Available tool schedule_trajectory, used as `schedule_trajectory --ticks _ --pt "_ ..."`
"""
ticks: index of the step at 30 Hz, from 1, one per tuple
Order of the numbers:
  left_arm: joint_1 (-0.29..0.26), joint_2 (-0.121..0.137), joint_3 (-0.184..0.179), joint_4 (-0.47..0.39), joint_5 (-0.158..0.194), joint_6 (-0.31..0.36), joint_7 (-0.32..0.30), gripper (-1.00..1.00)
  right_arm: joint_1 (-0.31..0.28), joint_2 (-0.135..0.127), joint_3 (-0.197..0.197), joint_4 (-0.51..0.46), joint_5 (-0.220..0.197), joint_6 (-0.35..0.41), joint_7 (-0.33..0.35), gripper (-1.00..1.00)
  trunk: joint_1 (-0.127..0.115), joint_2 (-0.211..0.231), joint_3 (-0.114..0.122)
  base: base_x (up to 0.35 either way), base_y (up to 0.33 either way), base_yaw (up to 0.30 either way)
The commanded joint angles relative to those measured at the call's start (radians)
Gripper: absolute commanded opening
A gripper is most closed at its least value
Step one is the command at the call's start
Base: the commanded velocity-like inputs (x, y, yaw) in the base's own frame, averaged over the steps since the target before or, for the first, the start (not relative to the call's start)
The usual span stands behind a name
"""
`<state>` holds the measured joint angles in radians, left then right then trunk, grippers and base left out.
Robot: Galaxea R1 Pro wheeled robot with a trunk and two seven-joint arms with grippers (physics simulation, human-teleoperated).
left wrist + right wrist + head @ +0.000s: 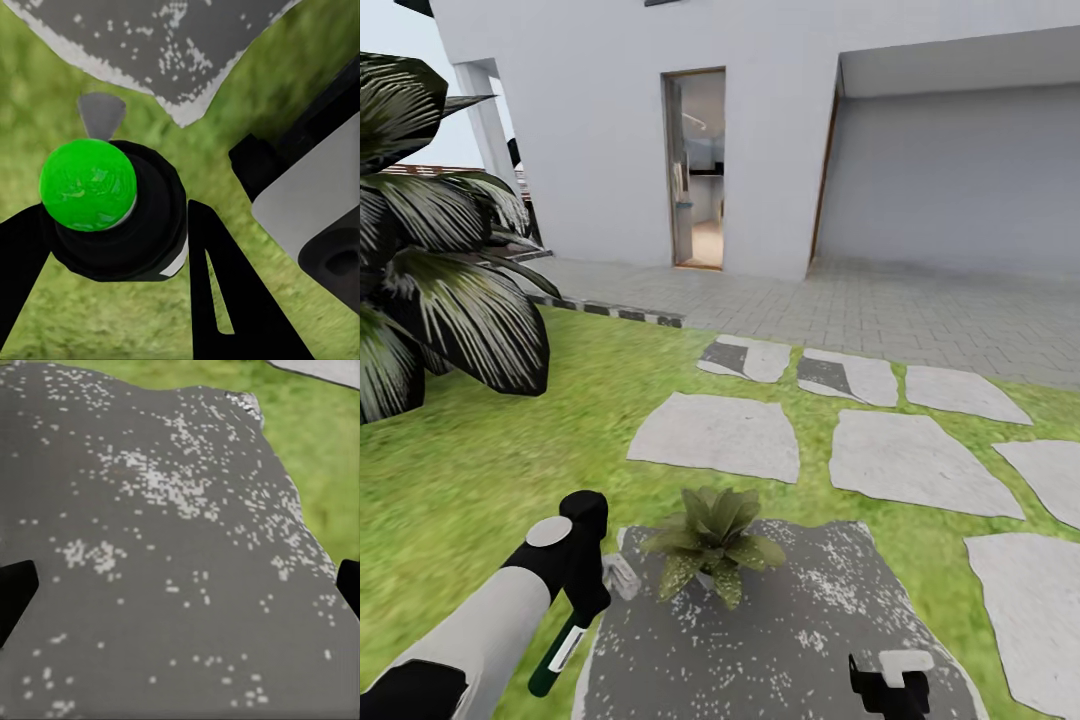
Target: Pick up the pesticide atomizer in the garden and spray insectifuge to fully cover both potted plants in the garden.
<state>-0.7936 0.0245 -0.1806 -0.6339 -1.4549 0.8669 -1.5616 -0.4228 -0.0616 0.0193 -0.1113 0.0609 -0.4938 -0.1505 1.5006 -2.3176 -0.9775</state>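
My left gripper (590, 585) is shut on the pesticide atomizer (558, 652), a dark green bottle with a white label, tilted with its base toward me. Its white spray head (621, 576) points at one potted plant (712, 548), a low rosette of speckled leaves a short way to the right. In the left wrist view the bottle's bright green top (88, 184) sits between the black fingers (217, 292). My right gripper (890, 684) is open and empty low over the dark stone, its fingertips (15, 592) wide apart. The second potted plant is out of view.
The plant stands on a dark grey, white-speckled stepping stone (800, 640) set in the lawn (480, 470). Lighter stepping stones (915, 460) lead toward the paved yard and the white house with an open doorway (697, 165). A large striped-leaf shrub (430, 290) is at the left.
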Motion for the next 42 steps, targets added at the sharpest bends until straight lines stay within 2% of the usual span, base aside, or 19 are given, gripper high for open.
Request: schedule_trajectory --ticks 1,12,25,34,42 --pt "0.000 0.001 -0.005 -0.001 -0.005 0.011 -0.009 -1.00 -0.001 0.000 0.002 0.001 0.007 -0.002 -0.007 1.00 0.000 0.000 -0.001 -0.002 0.081 0.000" --pt "-0.002 0.013 0.002 -0.001 -0.005 0.011 -0.009 -1.00 -0.001 -0.001 0.002 0.000 0.006 -0.002 -0.007 1.00 0.000 0.000 -0.001 0.000 0.025 -0.024" --pt "-0.002 0.012 0.003 -0.011 -0.005 0.012 -0.009 -1.00 -0.001 -0.001 0.001 -0.001 0.005 -0.002 -0.007 1.00 0.000 0.000 -0.001 0.011 0.285 -0.285" --pt "-0.007 0.006 0.001 -0.015 -0.005 0.012 -0.009 -1.00 -0.001 -0.001 0.001 0.000 0.005 -0.002 -0.007 1.00 0.000 0.000 -0.001 0.201 0.283 -0.296" --pt "-0.002 0.009 -0.005 -0.007 -0.005 0.011 -0.009 -1.00 -0.001 -0.001 -0.001 -0.001 0.006 -0.002 -0.009 1.00 0.000 0.000 -0.001 0.257 0.146 -0.043"
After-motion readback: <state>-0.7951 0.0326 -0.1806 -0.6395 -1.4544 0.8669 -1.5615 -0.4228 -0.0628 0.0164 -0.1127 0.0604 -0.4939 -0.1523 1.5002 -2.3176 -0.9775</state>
